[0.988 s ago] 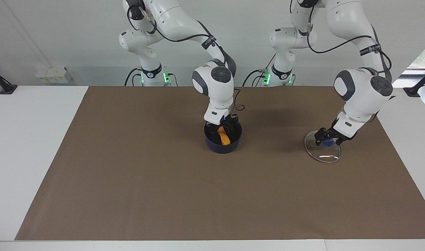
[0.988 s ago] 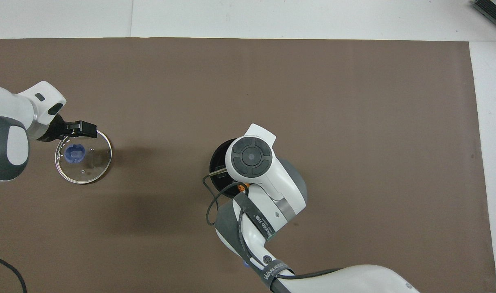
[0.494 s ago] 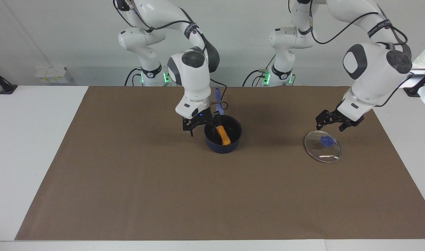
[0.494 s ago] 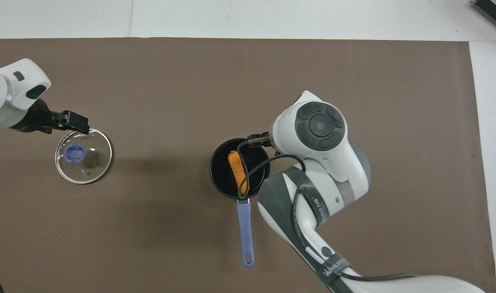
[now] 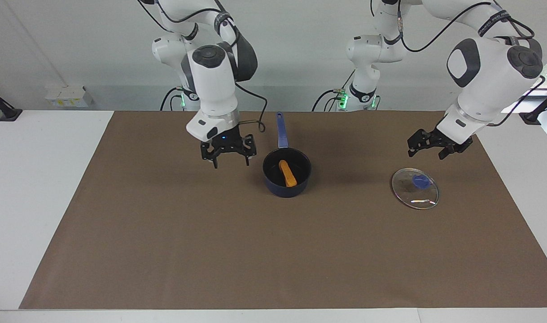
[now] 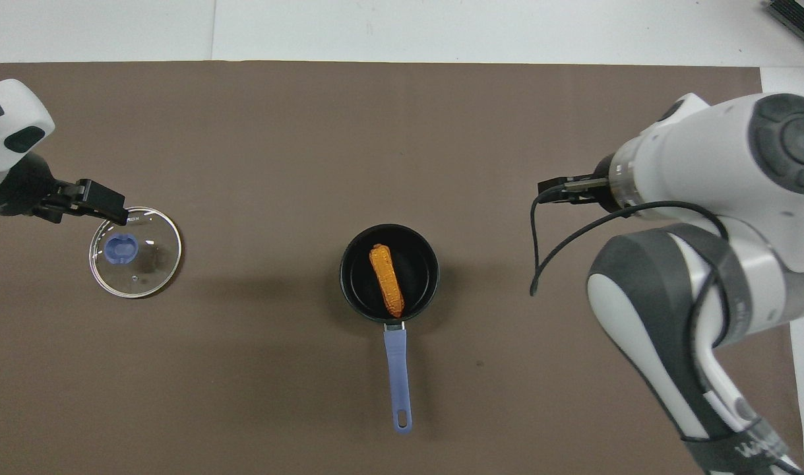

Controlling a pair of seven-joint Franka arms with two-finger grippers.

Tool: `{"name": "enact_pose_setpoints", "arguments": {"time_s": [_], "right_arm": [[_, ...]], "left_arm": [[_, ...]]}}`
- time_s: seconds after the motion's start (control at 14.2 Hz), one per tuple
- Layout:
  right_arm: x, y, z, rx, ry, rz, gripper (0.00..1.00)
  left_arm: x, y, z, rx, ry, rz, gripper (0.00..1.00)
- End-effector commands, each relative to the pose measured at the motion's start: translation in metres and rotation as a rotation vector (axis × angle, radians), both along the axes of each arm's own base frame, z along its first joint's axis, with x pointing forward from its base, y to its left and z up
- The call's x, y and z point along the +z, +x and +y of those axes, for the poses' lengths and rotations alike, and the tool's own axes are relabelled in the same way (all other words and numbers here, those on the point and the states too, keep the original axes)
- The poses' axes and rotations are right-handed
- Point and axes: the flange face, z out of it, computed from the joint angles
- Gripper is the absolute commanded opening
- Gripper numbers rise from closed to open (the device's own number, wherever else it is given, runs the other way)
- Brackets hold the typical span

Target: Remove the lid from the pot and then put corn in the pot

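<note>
Both arms have been pulling up and away over the last second. Right gripper (image 5: 225,154), which was down inside the pot (image 5: 286,178), is now hanging in the air with its fingers spread and holding nothing, over the bare brown mat (image 5: 165,233) beside the pot, toward the right arm's end of the surface. Left gripper (image 5: 431,144), earlier low at the lid (image 5: 415,188), is now hovering above the lid's edge, also spread and holding nothing. Corn (image 6: 386,278) is lying inside the pot, mid-mat, with the pot's blue handle (image 6: 398,376) pointing toward the robots. Lid is resting flat on the mat, knob up, well apart from the pot, toward the left arm's end.
</note>
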Motion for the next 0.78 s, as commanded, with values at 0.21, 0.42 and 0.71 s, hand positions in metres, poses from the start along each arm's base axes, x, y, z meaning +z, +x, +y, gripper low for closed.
{"name": "enact_pose_setpoints", "arguments": {"time_s": [0.21, 0.42, 0.71], "right_arm": [[0.091, -0.025, -0.075, -0.106, 0.003, 0.013, 1.00], [0.122, -0.042, -0.098, -0.146, 0.019, 0.015, 1.00], [0.157, -0.060, -0.133, -0.168, 0.034, 0.026, 1.00]], "left_arm": [[0.050, -0.035, 0.010, -0.001, 0.008, -0.010, 1.00], [0.067, -0.034, 0.010, -0.021, 0.076, 0.006, 1.00], [0.076, -0.036, 0.008, -0.023, 0.069, 0.011, 1.00]]}}
